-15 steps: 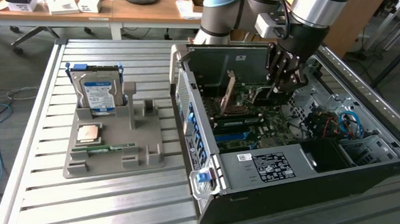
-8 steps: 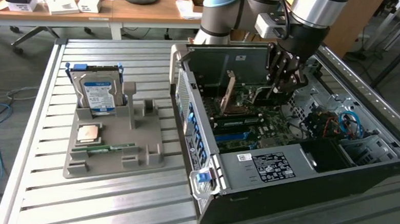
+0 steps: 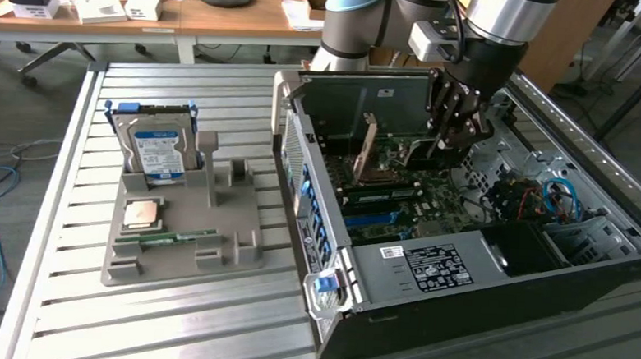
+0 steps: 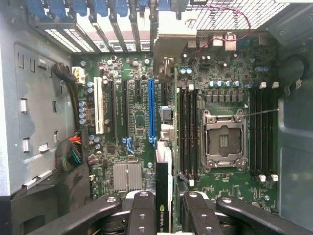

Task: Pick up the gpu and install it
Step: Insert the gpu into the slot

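Exterior view: tool [image 3: 454, 141] inside the open computer case [image 3: 455, 335] on the table [image 3: 181, 320], clamped on the gpu [image 3: 371, 149]. Card held upright on edge above the motherboard [image 3: 441, 194], likely for meeting a slot edge-first. Well apart, on the exterior view's left, a grey tray [image 3: 174, 262] carrying a hard drive [image 3: 155, 150].

Wrist view: gpu [image 4: 164, 191] edge-on between the fingers [image 4: 142, 215], just beside the long blue slot [image 4: 151, 110] and parallel to it. Seemingly not yet seated.
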`<state>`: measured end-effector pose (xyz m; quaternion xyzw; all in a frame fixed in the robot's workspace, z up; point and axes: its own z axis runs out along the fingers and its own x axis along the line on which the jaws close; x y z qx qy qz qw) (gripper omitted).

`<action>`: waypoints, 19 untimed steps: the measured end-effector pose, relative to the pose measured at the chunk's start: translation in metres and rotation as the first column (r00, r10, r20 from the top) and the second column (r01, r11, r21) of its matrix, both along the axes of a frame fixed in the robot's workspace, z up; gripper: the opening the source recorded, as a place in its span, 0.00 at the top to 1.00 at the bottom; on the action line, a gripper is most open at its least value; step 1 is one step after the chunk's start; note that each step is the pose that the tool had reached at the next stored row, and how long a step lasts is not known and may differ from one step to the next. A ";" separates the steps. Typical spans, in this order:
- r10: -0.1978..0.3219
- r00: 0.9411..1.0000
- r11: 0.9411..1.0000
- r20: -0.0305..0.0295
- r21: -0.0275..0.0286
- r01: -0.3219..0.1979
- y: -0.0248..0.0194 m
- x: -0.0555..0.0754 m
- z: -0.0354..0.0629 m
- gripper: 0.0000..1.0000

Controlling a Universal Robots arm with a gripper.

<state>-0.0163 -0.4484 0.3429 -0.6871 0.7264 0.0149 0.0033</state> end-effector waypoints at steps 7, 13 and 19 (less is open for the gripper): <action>0.000 1.000 1.000 0.000 0.000 0.000 -0.0013 -0.007 0.0001 0.73; 0.000 1.000 1.000 0.000 0.000 0.000 -0.0053 -0.007 0.0000 0.73; 0.000 1.000 1.000 0.000 0.000 0.000 -0.0053 -0.007 -0.0002 0.73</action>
